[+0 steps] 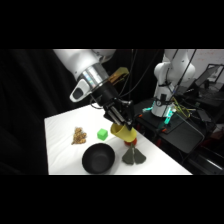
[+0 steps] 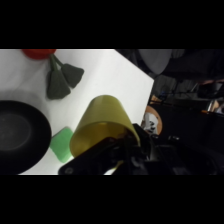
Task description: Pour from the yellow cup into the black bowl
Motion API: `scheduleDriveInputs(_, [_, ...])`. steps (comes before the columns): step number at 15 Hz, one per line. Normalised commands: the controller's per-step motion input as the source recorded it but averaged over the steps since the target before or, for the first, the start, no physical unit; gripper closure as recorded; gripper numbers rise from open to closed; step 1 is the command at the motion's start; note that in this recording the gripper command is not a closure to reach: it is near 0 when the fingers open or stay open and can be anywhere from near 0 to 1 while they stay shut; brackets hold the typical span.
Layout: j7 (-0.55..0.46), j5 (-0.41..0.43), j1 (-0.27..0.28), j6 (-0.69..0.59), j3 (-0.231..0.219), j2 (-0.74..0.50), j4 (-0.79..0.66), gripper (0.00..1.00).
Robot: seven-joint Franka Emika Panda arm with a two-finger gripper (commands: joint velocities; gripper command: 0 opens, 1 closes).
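The yellow cup (image 1: 124,133) hangs tilted above the table, held in my gripper (image 1: 120,121) to the right of and a little above the black bowl (image 1: 98,158). In the wrist view the yellow cup (image 2: 102,126) fills the middle, its rim toward my black linkage and its base pointing away. My gripper (image 2: 112,150) is shut on the cup's rim. The black bowl (image 2: 20,131) lies at the left edge of that view, apart from the cup.
A green cube (image 1: 102,134) sits behind the bowl and shows in the wrist view as a green cube (image 2: 62,143). A dark green fan-shaped object (image 1: 133,157) with a red piece lies right of the bowl. A brown crumbly heap (image 1: 78,135) sits at the left. The table's right edge (image 2: 135,75) runs close by.
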Motion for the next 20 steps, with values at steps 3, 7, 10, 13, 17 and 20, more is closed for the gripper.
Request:
scheduleDriveInputs(3, [-0.23, 0.178, -0.164, -0.83, 0.037, 0.57, 0.78, 0.13])
scheduleDriveInputs(7, [-0.02, 0.156, -0.106, -0.69, 0.053, 0.52, 0.75, 0.13])
scheduleDriveInputs(10, [0.10, 0.125, -0.063, -0.50, 0.057, 0.40, 0.63, 0.14])
scheduleDriveInputs(13, [0.13, 0.054, -0.041, -0.32, 0.043, 0.23, 0.44, 0.13])
scheduleDriveInputs(17, [0.01, -0.212, 0.043, 0.17, -0.051, -0.22, -0.11, 0.13])
scheduleDriveInputs(20, [-0.15, -0.371, 0.062, 0.55, -0.122, -0.65, -0.66, 0.12])
